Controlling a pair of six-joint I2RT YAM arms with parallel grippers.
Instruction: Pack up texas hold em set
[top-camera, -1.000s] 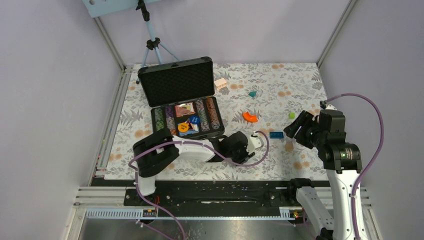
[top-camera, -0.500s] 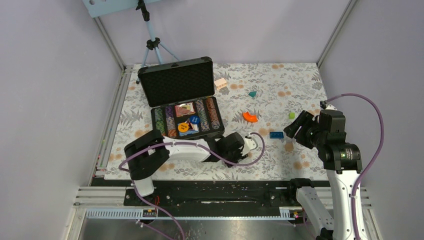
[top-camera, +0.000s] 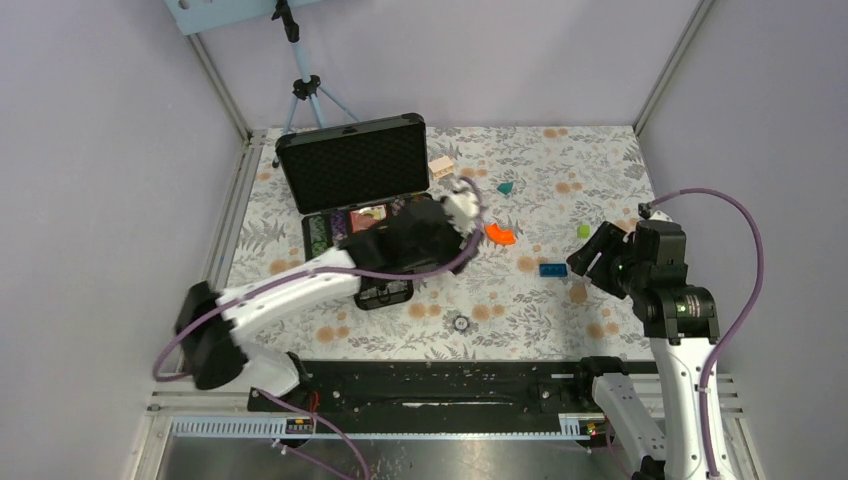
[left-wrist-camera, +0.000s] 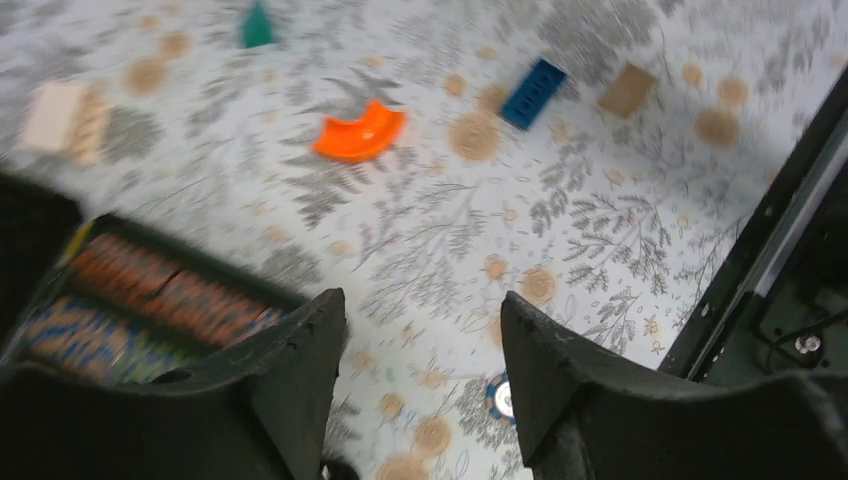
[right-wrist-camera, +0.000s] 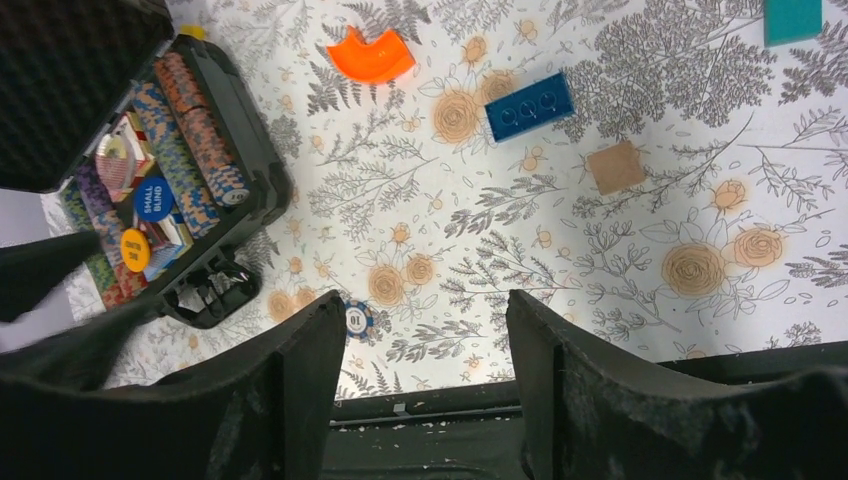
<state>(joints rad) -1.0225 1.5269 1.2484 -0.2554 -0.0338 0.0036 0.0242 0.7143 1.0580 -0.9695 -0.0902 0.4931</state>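
The black briefcase of the texas hold em set stands open at the back left, lid up. Its tray holds rows of striped chips, a blue disc and a yellow disc. My left arm hides part of the tray from above. My left gripper hovers off the tray's right edge, open and holding nothing. One blue-and-white chip lies loose on the cloth near the front. My right gripper hangs open and empty at the right.
An orange curved block, a blue brick, a teal block, a small green piece and a wooden block lie on the flowered cloth. A tripod stands behind the case. A black rail runs along the front edge.
My left arm swung from the front middle of the table up to the case's right side and its jaws widened. The loose chip now shows on the cloth where it was. The right arm barely moved.
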